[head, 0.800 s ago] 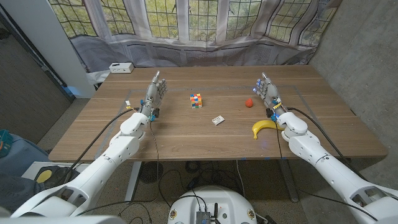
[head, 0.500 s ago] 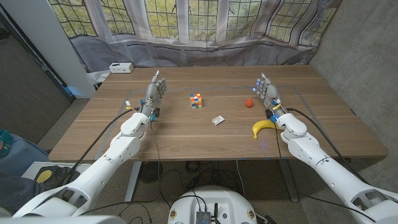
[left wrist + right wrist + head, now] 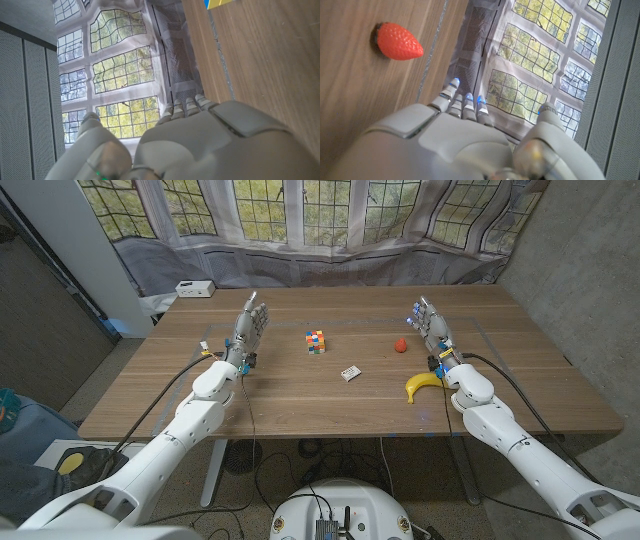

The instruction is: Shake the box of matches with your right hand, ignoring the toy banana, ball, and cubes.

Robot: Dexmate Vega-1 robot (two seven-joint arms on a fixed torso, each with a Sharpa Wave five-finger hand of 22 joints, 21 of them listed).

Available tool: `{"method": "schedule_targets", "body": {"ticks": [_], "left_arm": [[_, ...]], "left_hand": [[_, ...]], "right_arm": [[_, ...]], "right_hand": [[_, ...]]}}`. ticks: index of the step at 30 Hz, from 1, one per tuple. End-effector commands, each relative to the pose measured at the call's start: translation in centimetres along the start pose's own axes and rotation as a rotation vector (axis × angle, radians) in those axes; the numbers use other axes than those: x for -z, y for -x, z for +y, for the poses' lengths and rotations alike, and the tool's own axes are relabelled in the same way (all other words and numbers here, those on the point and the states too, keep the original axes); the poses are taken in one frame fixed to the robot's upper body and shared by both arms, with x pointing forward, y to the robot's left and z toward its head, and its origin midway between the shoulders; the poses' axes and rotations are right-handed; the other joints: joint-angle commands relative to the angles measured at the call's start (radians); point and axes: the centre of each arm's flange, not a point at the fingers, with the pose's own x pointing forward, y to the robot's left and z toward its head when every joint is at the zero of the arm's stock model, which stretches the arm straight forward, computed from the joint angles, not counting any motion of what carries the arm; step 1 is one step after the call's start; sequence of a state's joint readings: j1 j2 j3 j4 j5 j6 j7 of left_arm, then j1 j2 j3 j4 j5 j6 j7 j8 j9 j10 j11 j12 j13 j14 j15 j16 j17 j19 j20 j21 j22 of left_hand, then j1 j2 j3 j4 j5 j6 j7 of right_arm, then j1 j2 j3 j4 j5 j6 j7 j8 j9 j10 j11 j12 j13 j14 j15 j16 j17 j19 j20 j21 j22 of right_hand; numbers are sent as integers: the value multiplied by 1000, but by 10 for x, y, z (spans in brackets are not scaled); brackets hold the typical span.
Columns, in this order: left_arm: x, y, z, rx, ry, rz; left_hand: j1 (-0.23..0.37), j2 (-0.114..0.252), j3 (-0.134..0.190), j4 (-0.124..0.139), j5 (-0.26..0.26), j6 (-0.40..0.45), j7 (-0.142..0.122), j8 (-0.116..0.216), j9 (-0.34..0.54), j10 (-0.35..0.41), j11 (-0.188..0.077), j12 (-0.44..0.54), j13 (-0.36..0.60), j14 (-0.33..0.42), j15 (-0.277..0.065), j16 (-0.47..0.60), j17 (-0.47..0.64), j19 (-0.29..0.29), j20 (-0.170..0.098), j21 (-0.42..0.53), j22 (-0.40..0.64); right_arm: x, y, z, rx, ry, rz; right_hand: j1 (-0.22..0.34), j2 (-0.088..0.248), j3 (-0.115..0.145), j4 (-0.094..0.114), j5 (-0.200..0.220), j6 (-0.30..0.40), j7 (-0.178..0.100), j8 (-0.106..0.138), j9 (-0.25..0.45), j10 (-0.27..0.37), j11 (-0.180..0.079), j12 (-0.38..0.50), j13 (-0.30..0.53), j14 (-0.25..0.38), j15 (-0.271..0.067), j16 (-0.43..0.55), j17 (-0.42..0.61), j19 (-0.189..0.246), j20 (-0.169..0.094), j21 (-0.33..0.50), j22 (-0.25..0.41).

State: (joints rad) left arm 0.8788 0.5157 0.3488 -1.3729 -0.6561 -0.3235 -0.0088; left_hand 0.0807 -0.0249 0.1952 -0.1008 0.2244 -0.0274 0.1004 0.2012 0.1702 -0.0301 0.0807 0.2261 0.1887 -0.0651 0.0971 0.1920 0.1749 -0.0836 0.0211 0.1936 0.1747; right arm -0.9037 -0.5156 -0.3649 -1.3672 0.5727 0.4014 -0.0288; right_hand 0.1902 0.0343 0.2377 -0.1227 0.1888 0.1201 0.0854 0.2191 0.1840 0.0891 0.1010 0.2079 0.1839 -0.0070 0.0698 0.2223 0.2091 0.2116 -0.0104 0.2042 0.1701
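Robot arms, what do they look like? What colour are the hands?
Both arms are smooth, rounded white shells with black cables running alongside. The left hand and the right hand are grey, jointed and shaped like human hands. The right hand's fingertips glow blue, and small blue parts sit at each wrist.

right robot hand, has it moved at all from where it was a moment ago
Yes, slightly. The right robot hand stands in almost the same spot beside the red strawberry toy and behind the toy banana, nowhere near the matchbox.
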Motion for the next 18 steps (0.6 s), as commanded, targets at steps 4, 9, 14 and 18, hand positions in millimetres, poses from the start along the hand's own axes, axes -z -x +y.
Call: {"method": "schedule_targets", "body": {"ticks": [4,9,14,18], "left_arm": [[0,3,-10,-3,15,-22],[-4,2,-13,2,-21,-22],[-7,0,-15,15,-26,-17],[-6,5,-21,11,-46,9]], "left_hand": [[23,8,12,-5,-8,44,5,12,5,48,1,15,2,43,-5,13,3,35,-24,17,2],[28,11,14,-7,-9,54,7,13,6,56,0,16,2,52,-7,14,3,38,-17,16,2],[34,15,16,-10,-12,70,11,14,6,71,1,19,2,70,-5,15,3,58,-13,21,2],[40,17,16,-13,-15,86,14,13,6,87,5,20,2,87,-4,16,3,86,2,27,2]], "right_arm": [[-15,7,2,-25,38,-63],[-20,13,2,-30,37,-96],[-24,16,3,-40,39,-100],[-27,16,-4,-48,78,-114]], "right_hand": [[15,3,10,-6,-1,15,-18,5,4,18,-22,11,5,14,1,7,-1,15,6,7,3],[21,6,12,-9,-2,20,-26,4,4,30,-23,13,5,21,-1,8,-1,18,6,6,3],[29,9,14,-13,-3,4,-11,-6,5,31,4,9,6,27,-4,8,-1,25,2,6,3],[31,10,15,-14,-4,-1,-1,-9,5,32,8,9,6,30,-6,8,-1,29,1,6,3]]}}
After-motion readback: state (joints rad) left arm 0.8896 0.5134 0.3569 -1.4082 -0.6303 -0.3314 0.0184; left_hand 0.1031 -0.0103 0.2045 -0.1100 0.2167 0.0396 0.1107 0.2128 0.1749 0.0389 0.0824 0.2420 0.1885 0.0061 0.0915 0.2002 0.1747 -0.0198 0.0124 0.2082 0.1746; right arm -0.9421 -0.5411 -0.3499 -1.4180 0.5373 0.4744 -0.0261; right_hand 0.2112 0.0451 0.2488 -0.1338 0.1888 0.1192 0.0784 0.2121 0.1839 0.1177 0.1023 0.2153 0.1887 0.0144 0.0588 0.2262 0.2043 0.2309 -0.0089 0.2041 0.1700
